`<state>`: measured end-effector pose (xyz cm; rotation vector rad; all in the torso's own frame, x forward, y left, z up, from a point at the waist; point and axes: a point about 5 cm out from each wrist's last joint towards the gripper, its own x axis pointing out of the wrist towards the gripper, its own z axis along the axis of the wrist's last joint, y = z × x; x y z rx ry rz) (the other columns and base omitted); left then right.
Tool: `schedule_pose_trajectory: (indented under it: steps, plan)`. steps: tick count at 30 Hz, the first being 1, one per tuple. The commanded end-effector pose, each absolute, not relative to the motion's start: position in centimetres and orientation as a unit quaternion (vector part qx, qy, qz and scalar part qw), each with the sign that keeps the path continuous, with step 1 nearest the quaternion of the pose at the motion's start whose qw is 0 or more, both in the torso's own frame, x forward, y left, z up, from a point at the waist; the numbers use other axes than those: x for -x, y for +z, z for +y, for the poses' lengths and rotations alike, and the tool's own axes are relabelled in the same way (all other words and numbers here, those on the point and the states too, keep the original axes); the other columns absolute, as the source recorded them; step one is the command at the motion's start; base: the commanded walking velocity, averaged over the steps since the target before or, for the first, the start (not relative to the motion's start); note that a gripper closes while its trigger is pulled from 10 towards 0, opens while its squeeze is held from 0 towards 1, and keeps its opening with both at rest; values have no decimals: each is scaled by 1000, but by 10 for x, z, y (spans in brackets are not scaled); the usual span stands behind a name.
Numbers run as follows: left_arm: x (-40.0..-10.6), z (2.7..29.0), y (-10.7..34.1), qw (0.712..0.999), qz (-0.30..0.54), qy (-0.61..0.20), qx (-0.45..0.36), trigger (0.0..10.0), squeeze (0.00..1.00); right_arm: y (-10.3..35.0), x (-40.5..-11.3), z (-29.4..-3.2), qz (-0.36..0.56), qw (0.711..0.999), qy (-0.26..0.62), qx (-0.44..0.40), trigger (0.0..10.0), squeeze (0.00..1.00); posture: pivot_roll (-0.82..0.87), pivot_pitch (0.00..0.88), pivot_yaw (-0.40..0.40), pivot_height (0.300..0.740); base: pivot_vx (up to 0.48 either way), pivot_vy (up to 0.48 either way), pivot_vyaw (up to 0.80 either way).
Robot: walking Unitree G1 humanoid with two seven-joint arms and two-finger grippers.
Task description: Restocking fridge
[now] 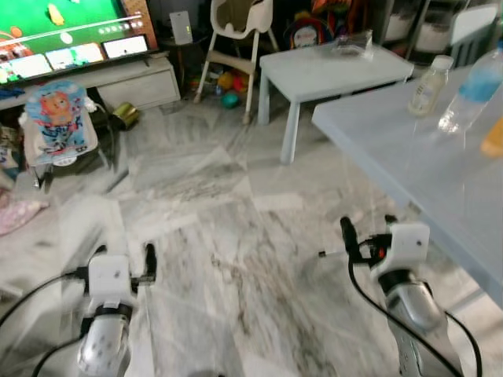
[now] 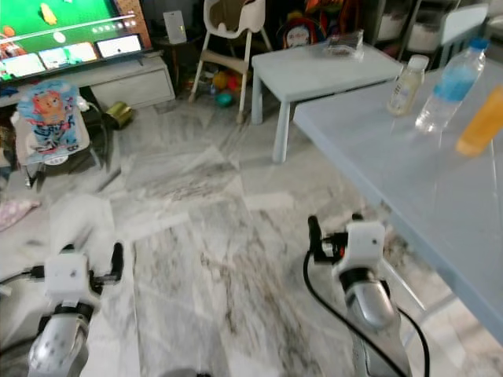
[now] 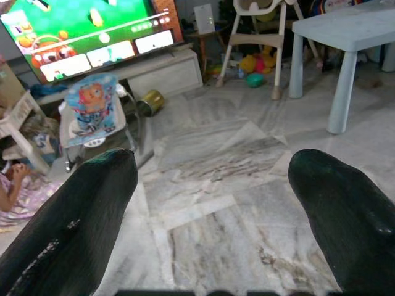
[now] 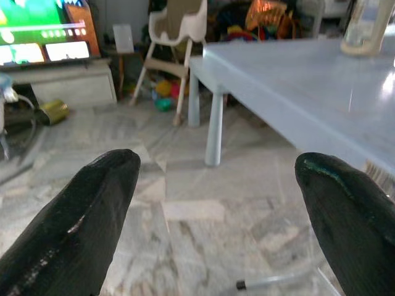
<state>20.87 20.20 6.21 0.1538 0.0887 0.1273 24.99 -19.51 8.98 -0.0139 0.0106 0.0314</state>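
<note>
Currently both arms low over the marble floor (image 1: 228, 259), nothing held: left end effector (image 1: 124, 255) at 7 o'clock, right end effector (image 1: 366, 229) at 5 o'clock, fingers of each spread wide, likely carried ready while walking. Restock items sit on the worktop (image 2: 377, 149) at 2 o'clock: milky bottle (image 2: 407, 82), water bottle (image 2: 449, 85), orange drink (image 2: 481, 122), grouped near its far end, presumably staged for pickup. No fridge seen.

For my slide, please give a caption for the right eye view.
Both open grippers, left and right, over marble floor beside a table with bottles.
</note>
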Motion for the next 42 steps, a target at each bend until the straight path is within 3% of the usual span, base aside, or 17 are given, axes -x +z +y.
schedule_pose_trajectory:
  steps: [1,15,23,36,42]
  plan:
    - [-211,208,63,993,45,63,-89,10000,0,93,-254,-188,1,1000,19,1,10000,0,-110,49,60,740,0,0,0]
    - [-226,207,68,995,30,60,-68,10000,0,96,-264,-184,-7,1000,14,5,10000,0,-118,20,69,740,0,0,0]
    - [-244,193,78,998,2,51,-48,10000,0,108,-282,-172,-24,999,35,-12,10000,0,-107,7,52,740,291,0,0]
    - [-260,184,83,999,-14,30,-31,10000,0,111,-287,-163,-37,998,42,-11,10000,0,-127,34,64,740,418,0,-800]
    - [-263,183,85,999,-15,25,-28,10000,0,111,-287,-161,-39,998,44,-12,10000,0,-127,46,67,740,403,261,-250]
